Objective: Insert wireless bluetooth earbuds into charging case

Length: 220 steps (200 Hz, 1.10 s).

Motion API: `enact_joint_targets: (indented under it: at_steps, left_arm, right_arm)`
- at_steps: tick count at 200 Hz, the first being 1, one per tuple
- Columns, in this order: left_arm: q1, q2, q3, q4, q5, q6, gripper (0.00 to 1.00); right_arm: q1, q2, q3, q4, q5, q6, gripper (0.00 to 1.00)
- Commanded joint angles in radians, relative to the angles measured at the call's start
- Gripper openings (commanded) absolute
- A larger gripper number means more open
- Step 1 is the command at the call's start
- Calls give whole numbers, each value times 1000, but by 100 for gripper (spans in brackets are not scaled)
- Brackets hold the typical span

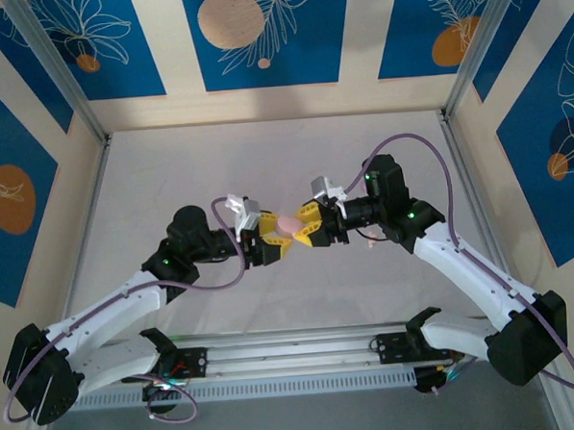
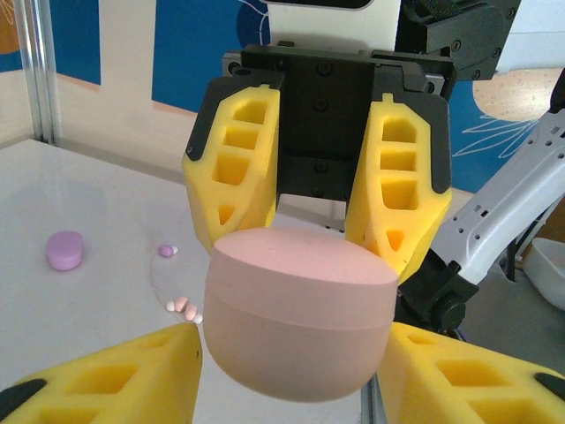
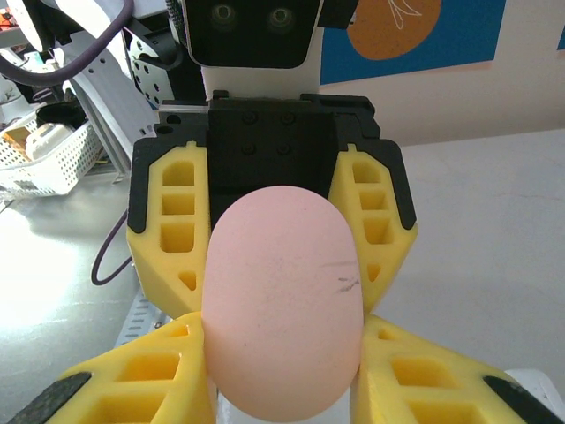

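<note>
We see both arms meeting over the middle of the table (image 1: 265, 158), with the pink charging case (image 1: 287, 222) raised between them. The left gripper (image 1: 272, 237) stands part open around it from nine o'clock and the right gripper (image 1: 305, 226) pinches it from three (only the right one clamped against its sides). Pale earbuds (image 2: 183, 306) lie on the table, at nine o'clock of the case in the left wrist view.

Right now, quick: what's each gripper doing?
Left gripper: part open around the pink case.
Right gripper: closed on the same case, from the opposite side.
</note>
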Motion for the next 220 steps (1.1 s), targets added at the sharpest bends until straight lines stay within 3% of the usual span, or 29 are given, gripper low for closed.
enact_joint_targets:
  at_steps: [1,41,118,172,220]
  left_arm:
    - [-4,0,23,70,35,-22,55]
    - [-3,-5,18,92,43,-38,57]
    - [-4,9,35,7,64,-9,34]
    - [-4,-5,32,-28,75,32,31]
    - [-5,-4,34,-11,72,21,29]
  right_arm:
    - [1,-3,19,-21,-5,-33,35]
    - [2,-5,14,-28,0,-57,35]
    - [0,-3,20,2,-16,3,36]
    - [-55,24,55,16,1,180,44]
    - [-53,57,80,-4,31,206,47]
